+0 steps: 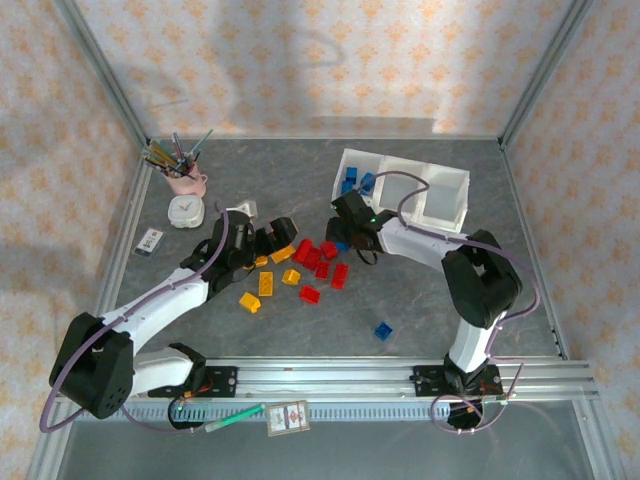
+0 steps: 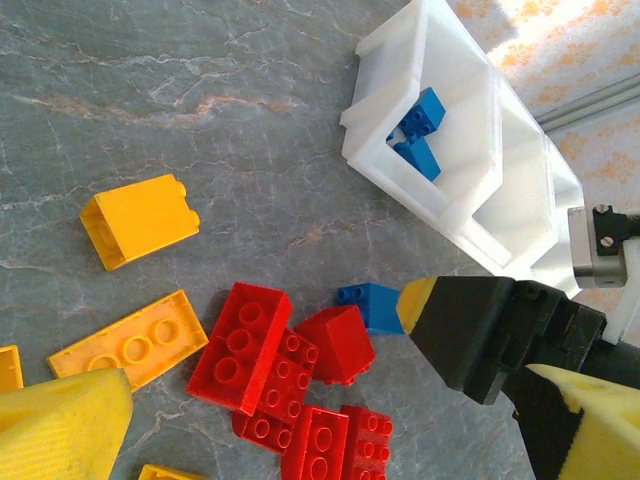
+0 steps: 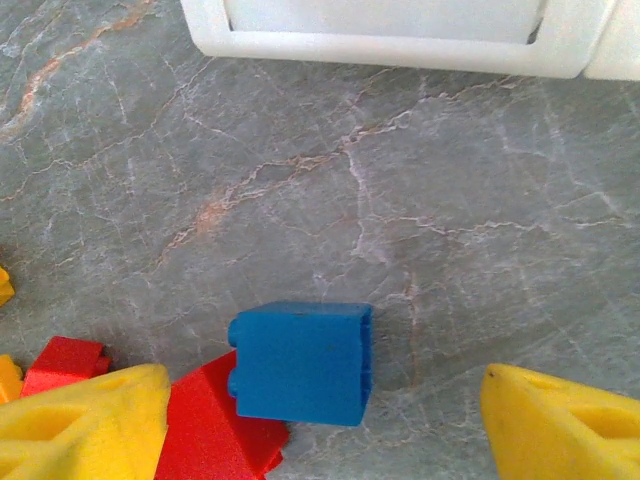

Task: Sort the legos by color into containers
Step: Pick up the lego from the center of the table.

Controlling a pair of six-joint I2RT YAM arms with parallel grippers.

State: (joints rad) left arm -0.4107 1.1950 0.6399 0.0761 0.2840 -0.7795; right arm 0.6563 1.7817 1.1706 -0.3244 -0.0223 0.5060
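A blue brick (image 3: 300, 362) lies on its side on the grey table, touching a red brick (image 3: 215, 430). My right gripper (image 3: 320, 430) is open, its yellow pads to either side of the blue brick and apart from it. From the left wrist view that blue brick (image 2: 370, 305) lies beside the right gripper's black finger (image 2: 470, 330). My left gripper (image 2: 328, 385) hangs open to the left of the red pile (image 2: 290, 370). Yellow bricks (image 2: 140, 220) lie to its left. The white tray (image 1: 445, 185) stands at the back right, with blue bricks (image 1: 357, 183) in its left compartment.
A lone blue brick (image 1: 383, 330) lies near the front rail. More yellow bricks (image 1: 265, 283) sit in front of the left gripper (image 1: 275, 240). A pink cup of pens (image 1: 183, 180), a small white clock (image 1: 185, 210) and a small card (image 1: 150, 241) stand at the back left.
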